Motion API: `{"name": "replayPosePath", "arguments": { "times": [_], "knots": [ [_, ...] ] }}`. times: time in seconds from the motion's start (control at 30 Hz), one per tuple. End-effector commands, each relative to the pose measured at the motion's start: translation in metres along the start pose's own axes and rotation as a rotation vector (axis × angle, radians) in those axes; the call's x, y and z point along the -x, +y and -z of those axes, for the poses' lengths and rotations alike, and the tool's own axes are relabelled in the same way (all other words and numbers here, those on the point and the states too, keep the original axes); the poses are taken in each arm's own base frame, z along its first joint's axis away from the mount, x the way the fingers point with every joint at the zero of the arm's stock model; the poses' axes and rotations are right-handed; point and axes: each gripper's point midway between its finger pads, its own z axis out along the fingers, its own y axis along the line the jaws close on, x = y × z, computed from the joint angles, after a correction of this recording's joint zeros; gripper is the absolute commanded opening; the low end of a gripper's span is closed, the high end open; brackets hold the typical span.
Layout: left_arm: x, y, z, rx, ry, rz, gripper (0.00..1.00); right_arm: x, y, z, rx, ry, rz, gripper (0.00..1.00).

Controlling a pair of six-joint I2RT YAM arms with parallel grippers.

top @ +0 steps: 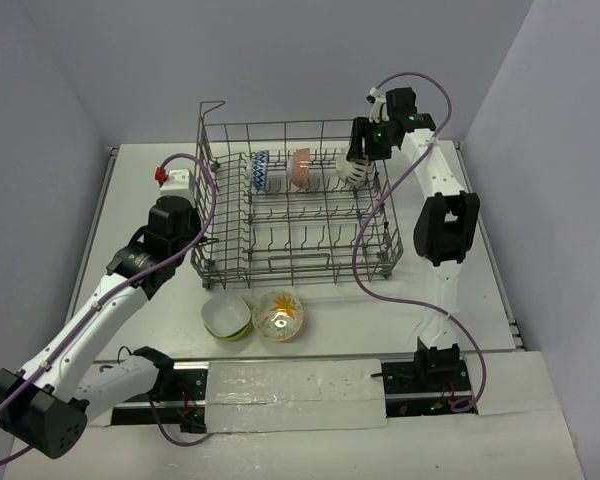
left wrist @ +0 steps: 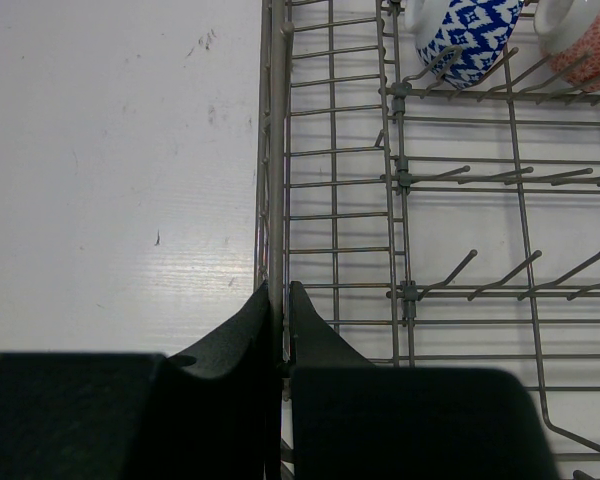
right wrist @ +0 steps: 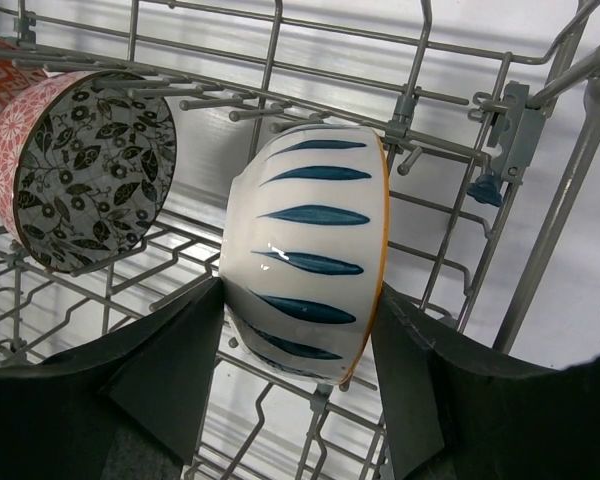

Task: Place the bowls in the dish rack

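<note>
Bowl position first: I am seeing the white bowl (right wrist: 310, 215) standing on edge in the far right corner of the dish rack (top: 290, 240), directly between the two fingers of the right pincer (right wrist: 298, 300). The dark fingers are flanking it closely, one at its base side and one at its orange rim. I cannot tell whether they are pressing on it or just standing clear. The bowl is showing glossy ceramic with dark blue leaf-shaped dashes.

Along the same far row of the rack, the red-orange bowl (right wrist: 80, 170) is resting on its side just beside the white one, showing a black-and-white leaf print inside. The blue-white bowl (left wrist: 470, 30) is sitting further toward the rack's left side.

The left pincer (left wrist: 280, 300) is clamping shut on the upright wire of the rack's left wall, its matte black fingers pinching the thin grey metal.

The rack itself is looking like a rectangular basket of grey wire, with rows of slanted tines and a raised loop at its far left corner.

Outside the rack's near edge, the lime-green bowl (top: 226, 317) and the yellow-floral bowl (top: 278, 315) are sitting side by side, openings up, on the white bench (top: 130, 170). They are touching or nearly so.
</note>
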Motion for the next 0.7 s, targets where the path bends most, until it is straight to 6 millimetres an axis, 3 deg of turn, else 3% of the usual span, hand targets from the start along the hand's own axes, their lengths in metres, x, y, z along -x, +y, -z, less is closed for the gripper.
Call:
{"name": "replayPosePath", "arguments": {
  "times": [0.0, 0.23, 0.43, 0.67],
  "knots": [
    [-0.01, -0.001, 0.003, -0.026, 0.048, -0.049, 0.0, -0.052, -0.006, -0.025, -0.039, 0.167, 0.027, 0.68],
    [-0.01, 0.0, 0.003, -0.024, 0.049, -0.05, 0.0, -0.033, 0.0, -0.004, -0.056, 0.104, 0.029, 0.79],
    [-0.011, -0.001, 0.003, -0.027, 0.054, -0.052, 0.0, -0.029, 0.003, 0.003, -0.05, 0.08, 0.032, 0.83],
    [-0.011, -0.001, 0.003, -0.027, 0.054, -0.05, 0.0, -0.011, 0.008, 0.02, -0.065, 0.022, 0.051, 0.85]
  ]
}}
